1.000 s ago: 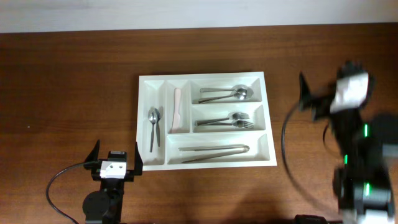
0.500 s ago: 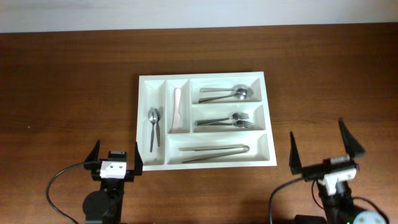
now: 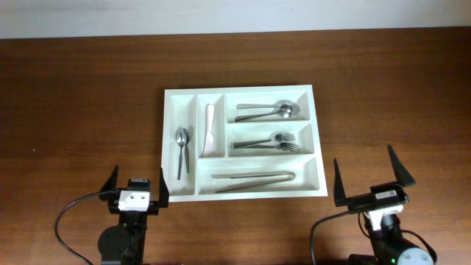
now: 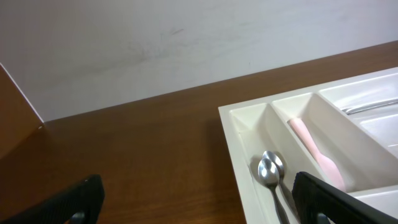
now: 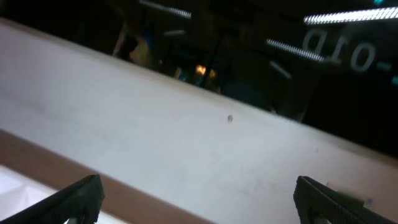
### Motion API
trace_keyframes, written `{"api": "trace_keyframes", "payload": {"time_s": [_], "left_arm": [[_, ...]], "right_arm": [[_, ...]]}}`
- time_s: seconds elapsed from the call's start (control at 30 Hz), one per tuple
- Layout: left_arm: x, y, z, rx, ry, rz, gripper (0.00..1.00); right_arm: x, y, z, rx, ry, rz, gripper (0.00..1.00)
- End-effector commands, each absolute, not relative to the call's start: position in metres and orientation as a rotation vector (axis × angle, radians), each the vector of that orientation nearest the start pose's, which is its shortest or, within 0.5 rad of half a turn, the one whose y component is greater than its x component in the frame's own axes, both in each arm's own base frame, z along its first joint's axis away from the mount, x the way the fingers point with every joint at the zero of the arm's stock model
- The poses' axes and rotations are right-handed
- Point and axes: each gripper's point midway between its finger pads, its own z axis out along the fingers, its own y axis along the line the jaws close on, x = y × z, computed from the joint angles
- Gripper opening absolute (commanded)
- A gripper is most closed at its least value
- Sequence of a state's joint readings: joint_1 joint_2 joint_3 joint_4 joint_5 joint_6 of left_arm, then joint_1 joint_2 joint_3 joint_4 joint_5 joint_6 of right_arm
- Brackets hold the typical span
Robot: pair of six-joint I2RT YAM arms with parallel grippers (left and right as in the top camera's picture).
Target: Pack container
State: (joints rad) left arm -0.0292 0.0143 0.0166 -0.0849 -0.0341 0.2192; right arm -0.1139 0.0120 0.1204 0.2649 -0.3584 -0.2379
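Observation:
The white container lies mid-table with five compartments. It holds small spoons, a pink utensil, larger spoons, forks and tongs. My left gripper rests open at the near edge, just left of the container's near-left corner, nothing between its fingers. The left wrist view shows the container's corner, the small spoons and the pink utensil. My right gripper stands open near the front right, apart from the container. Its wrist view faces the wall, fingers empty.
Brown wooden table runs to a white wall at the back. Black cables trail from both arms at the near edge. A sliver of table shows low in the right wrist view.
The right arm has swung down from the far right side to the near right edge and is still moving, gripper open. The left arm and the container's contents have not moved.

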Motion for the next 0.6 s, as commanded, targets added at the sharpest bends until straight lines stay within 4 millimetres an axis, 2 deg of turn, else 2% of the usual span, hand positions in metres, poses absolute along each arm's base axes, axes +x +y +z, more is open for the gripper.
{"api": "trace_keyframes", "payload": {"time_s": [0.0, 0.23, 0.43, 0.57], "left_arm": [[0.246, -0.002, 0.157, 0.172, 1.642, 0.158, 0.99], [0.246, -0.002, 0.157, 0.172, 1.642, 0.158, 0.99], [0.246, -0.002, 0.157, 0.172, 1.642, 0.158, 0.99], [0.246, -0.002, 0.157, 0.172, 1.642, 0.158, 0.99]], "right_arm": [[0.221, 0.04, 0.274, -0.396, 1.182, -0.061, 0.99], [0.233, 0.039, 0.231, -0.395, 1.285, -0.031, 0.99], [0.237, 0.043, 0.212, -0.406, 1.362, 0.004, 0.99], [0.239, 0.047, 0.182, -0.416, 1.487, 0.051, 0.99]]}}
